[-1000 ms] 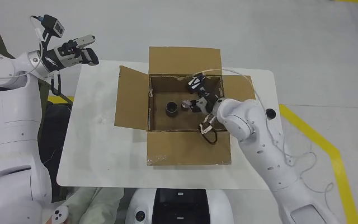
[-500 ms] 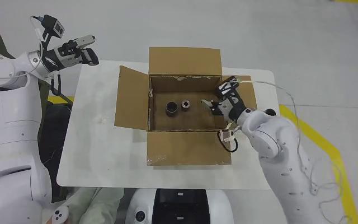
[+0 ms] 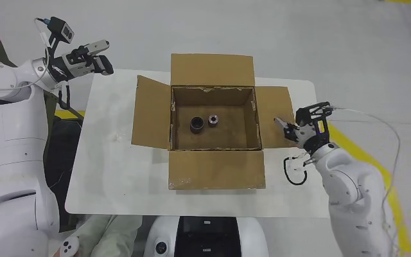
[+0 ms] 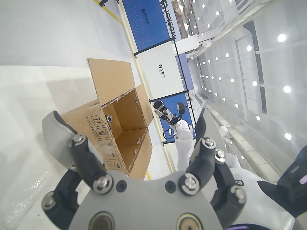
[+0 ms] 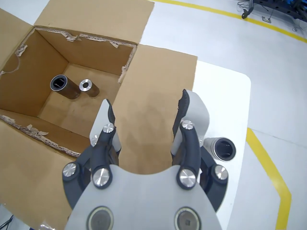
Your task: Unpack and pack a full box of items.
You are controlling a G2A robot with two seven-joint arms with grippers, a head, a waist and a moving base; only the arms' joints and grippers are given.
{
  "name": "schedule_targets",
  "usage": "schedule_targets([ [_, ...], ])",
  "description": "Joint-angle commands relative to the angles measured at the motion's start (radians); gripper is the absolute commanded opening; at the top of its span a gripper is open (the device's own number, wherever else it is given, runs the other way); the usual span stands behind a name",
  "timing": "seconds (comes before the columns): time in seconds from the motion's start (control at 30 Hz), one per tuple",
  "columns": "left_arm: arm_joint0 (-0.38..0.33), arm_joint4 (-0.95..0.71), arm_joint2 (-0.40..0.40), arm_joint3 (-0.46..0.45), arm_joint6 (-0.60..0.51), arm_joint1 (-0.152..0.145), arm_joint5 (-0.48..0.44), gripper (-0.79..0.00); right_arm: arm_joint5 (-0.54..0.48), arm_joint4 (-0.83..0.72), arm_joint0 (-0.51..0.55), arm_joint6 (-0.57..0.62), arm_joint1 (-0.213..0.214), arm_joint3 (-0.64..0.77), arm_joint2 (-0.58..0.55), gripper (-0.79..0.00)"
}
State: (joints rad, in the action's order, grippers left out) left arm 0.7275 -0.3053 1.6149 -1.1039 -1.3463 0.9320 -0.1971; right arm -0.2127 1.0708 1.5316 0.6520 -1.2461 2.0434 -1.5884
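Open cardboard box (image 3: pixel 217 170) mid-frame on white table (image 3: pixel 103 160), two metal cylinders upright inside, bigger dark one (image 3: pixel 197 123) just left of smaller one (image 3: pixel 213 119). Right gripper (image 3: pixel 282 125) over box's right flap, jaws spread wide, nothing in them; silver sleeve (image 5: pixel 221 148) on table right beside. Left gripper (image 3: pixel 103 56) way up upper left, jaws released, empty.

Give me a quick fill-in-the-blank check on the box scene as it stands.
The cardboard box holds ___ metal cylinders.
The right gripper hangs over the box's flap, jaws ___.
A silver cylinder sits on the table, ___ the box (inside or outside).
Missing words: two; open; outside.
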Motion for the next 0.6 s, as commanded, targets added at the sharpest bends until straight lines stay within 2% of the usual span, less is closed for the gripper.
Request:
schedule_targets([
  [0.0,0.000,0.000,0.000,0.000,0.000,0.000,0.000,0.000,0.003,-0.007,0.014,-0.006,0.002,0.003,-0.023,-0.249],
  [0.23,0.000,0.000,0.000,0.000,0.000,0.000,0.000,0.000,0.031,-0.030,0.053,-0.011,0.008,-0.005,-0.088,-0.240],
  [0.57,0.000,0.000,0.000,0.000,0.000,0.000,0.000,0.000,0.097,0.006,0.059,0.029,0.014,-0.077,-0.106,-0.219],
])
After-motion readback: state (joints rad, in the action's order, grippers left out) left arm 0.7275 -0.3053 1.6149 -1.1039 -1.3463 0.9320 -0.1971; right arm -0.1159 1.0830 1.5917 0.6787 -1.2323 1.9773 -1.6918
